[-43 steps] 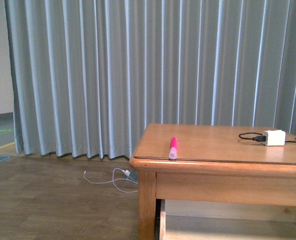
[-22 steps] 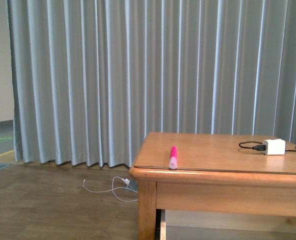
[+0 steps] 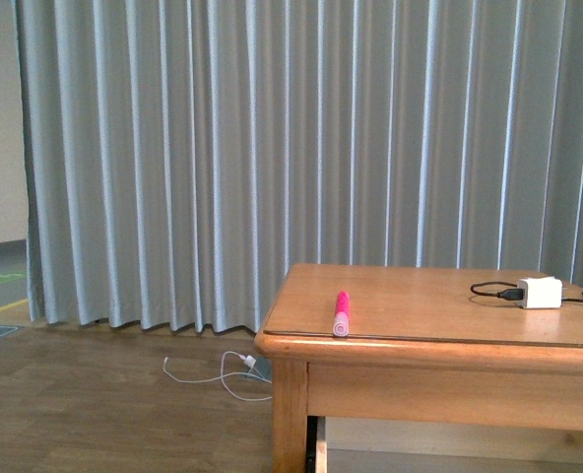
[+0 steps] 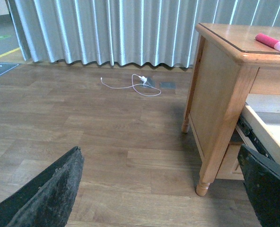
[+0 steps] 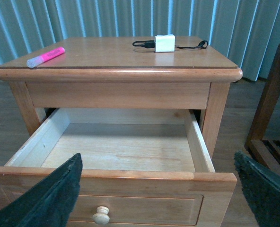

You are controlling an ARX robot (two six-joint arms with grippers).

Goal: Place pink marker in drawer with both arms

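The pink marker point(image 3: 341, 313) lies at the front edge of the table point(image 3: 439, 296); the drawer point(image 5: 130, 174) below the table stands pulled out. The left jaws and the right jaws are wide apart.

A: The marker point(image 3: 341, 313)?
B: Bright pink, cap end whitish; table point(image 3: 420, 296) and drawer point(image 5: 144, 208) honey-brown wood; drawer pale inside; knob point(image 5: 100, 216) cream.
A: Behind?
B: The curtain point(image 3: 223, 158) grey-blue, striped by upright folds; floor point(image 3: 104, 414) brown planks; charger point(image 3: 541, 293) white, its cable point(image 3: 488, 289) black.
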